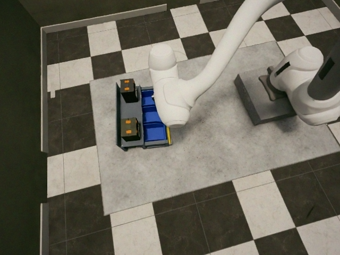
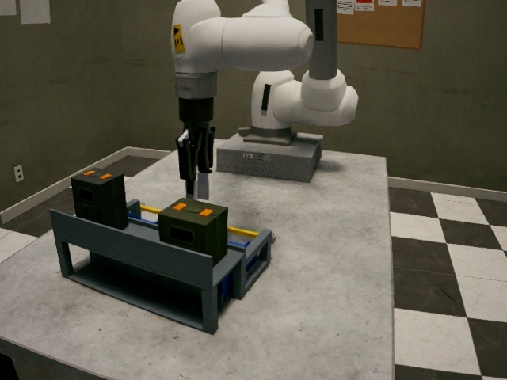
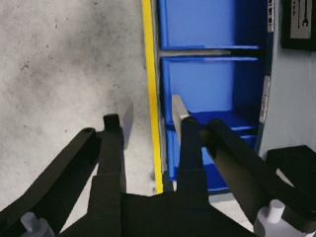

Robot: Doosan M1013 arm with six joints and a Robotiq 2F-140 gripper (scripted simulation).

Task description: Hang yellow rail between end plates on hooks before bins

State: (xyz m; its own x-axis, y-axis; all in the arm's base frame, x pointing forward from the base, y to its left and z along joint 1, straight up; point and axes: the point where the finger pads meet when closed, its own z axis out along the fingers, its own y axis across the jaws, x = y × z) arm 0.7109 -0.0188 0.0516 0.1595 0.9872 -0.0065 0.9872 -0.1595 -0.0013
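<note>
The yellow rail [image 3: 150, 59] [image 2: 244, 231] [image 1: 169, 141] runs along the front edge of the blue bins [image 3: 211, 20] [image 1: 152, 115], at the rack's hooks. I cannot tell how its ends sit against the hooks' end plates. My gripper [image 3: 152, 108] [image 2: 196, 188] hangs straight above the rail's middle, fingers pointing down. The fingers stand partly apart, with a gap much wider than the rail, which shows between them without touching either. In the exterior view the fingertips end just behind the near green box [image 2: 192, 226]. In the top view the arm's wrist hides the gripper.
The grey rack [image 2: 135, 249] [image 1: 132, 109] carries two dark green boxes with orange tabs [image 2: 98, 196] [image 1: 127, 88] [image 1: 129, 128] on its shelf behind the bins. The robot's stone base block [image 2: 268, 161] [image 1: 256, 102] stands farther back on the table.
</note>
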